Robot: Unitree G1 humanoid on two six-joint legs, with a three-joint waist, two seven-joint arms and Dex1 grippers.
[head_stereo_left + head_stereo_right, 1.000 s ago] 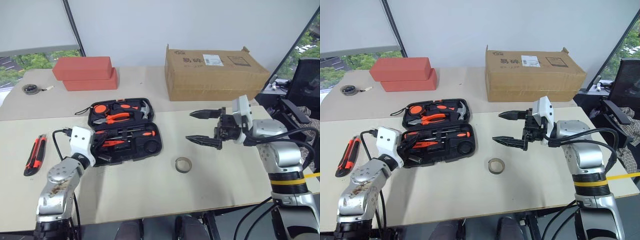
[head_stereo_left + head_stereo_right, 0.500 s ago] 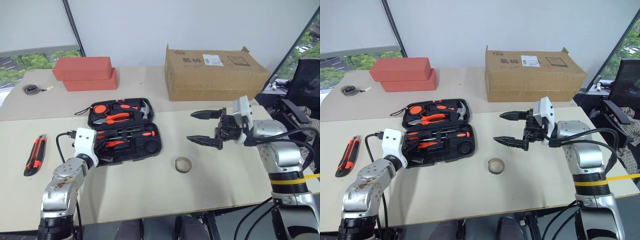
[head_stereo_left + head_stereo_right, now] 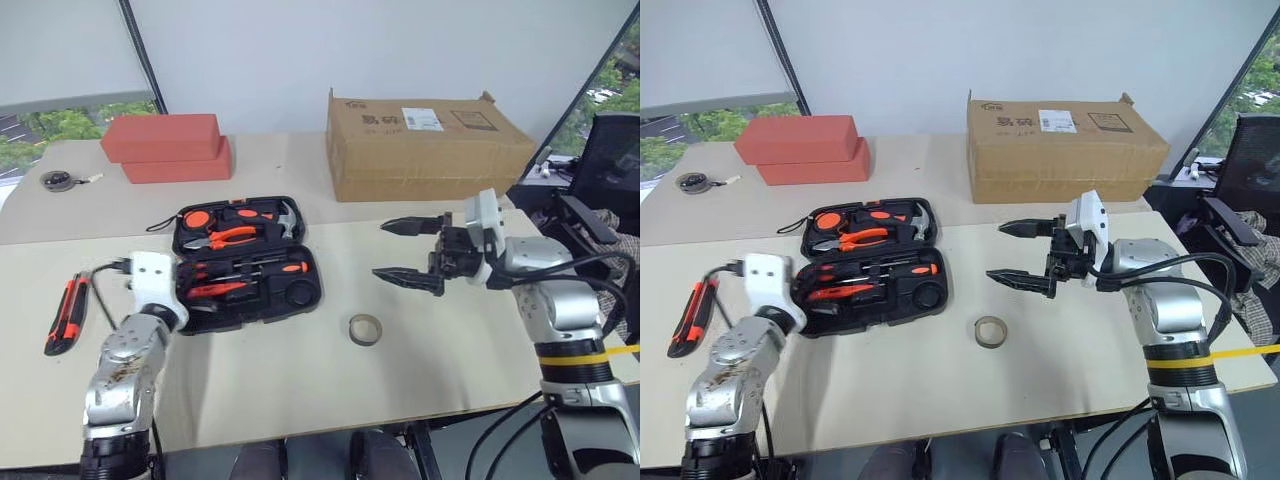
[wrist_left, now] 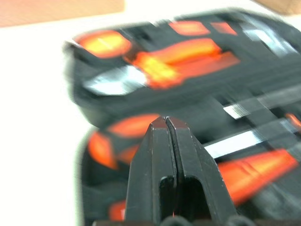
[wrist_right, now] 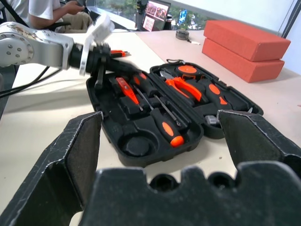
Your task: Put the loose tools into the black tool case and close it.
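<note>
Fingers of the left gripper press together, empty, over the open black tool case. Right gripper gapes wide, holding nothing.

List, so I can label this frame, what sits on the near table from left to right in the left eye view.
Utility knife → left gripper → black tool case, lying open → tape ring → right gripper, open.

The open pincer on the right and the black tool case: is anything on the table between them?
No. In the left eye view, only bare tabletop separates the right pincer from the black tool case.
</note>
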